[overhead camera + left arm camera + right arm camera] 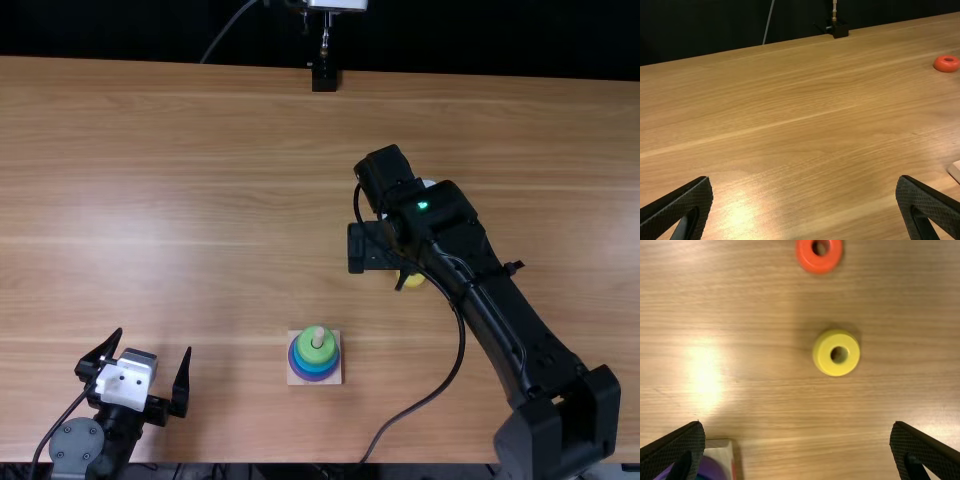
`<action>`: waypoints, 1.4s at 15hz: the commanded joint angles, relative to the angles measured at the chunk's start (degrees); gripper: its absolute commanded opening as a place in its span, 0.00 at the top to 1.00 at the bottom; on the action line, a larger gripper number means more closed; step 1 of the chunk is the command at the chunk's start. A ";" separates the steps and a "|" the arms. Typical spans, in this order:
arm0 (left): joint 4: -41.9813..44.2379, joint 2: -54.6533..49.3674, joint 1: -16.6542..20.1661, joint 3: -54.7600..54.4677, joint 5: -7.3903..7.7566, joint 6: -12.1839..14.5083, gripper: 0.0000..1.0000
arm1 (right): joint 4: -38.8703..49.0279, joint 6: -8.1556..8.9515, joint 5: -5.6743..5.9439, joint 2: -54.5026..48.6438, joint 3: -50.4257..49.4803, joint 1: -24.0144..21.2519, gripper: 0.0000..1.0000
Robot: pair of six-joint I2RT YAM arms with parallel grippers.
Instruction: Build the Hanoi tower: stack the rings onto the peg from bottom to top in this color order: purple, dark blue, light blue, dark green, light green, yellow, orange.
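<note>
In the top view my left gripper [154,341] stands open at the lower left, away from the rings. My right gripper [370,249] hangs over the table beside the yellow ring [413,281], which it partly covers. A square base [334,378] carries the peg [318,338] with a light green ring [313,354] uppermost, blue and purple [304,374] below. The left wrist view has my left gripper [804,180] empty and an orange ring [946,64] far off. Under my open right gripper [797,425] lie the yellow ring [825,356] and orange ring [808,256], both loose.
The right arm stretches diagonally over the table's right half, a cable looping beside it near the peg base. At the table's far edge stands a black clamp [325,76] with a metal rod. The base's corner [955,171] enters the left wrist view.
</note>
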 commanded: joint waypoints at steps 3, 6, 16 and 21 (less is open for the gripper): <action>-4.53 -0.67 0.37 -6.00 0.57 0.83 0.00 | 4.47 1.29 0.73 3.57 -3.05 -3.40 0.00; -4.53 -0.67 0.37 -6.00 0.57 0.83 0.00 | 10.69 0.66 0.41 3.74 -6.47 -5.24 0.00; -4.53 -0.67 0.37 -6.00 0.57 0.83 0.00 | 16.07 -2.40 -2.86 6.38 -12.71 -8.50 0.00; -4.53 -0.67 0.37 -6.00 0.57 0.83 0.00 | 16.07 -2.61 -2.86 8.84 -12.71 -8.58 0.00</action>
